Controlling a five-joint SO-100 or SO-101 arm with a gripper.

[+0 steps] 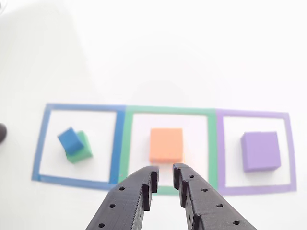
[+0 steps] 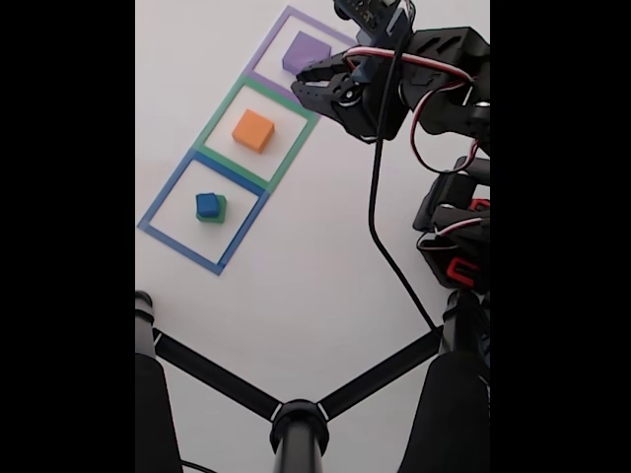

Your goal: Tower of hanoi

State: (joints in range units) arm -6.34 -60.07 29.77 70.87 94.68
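Three tape squares lie in a row on the white table. In the blue tape square (image 1: 41, 143) the small blue block (image 1: 70, 139) (image 2: 206, 204) sits askew on the green block (image 1: 83, 150) (image 2: 221, 209). The orange block (image 1: 166, 145) (image 2: 253, 130) lies alone in the green tape square (image 1: 125, 143). The purple block (image 1: 260, 151) (image 2: 306, 51) lies alone in the purple tape square (image 1: 219, 148). My gripper (image 1: 165, 176) (image 2: 300, 81) hovers open and empty near the front edge of the green square, just short of the orange block.
In the fixed view the arm's body (image 2: 414, 79) and base (image 2: 455, 246) stand to the right of the squares, with a black cable (image 2: 375, 197) trailing down. A black stand with spread legs (image 2: 298, 424) occupies the bottom. A dark object (image 1: 2, 132) shows at the left edge.
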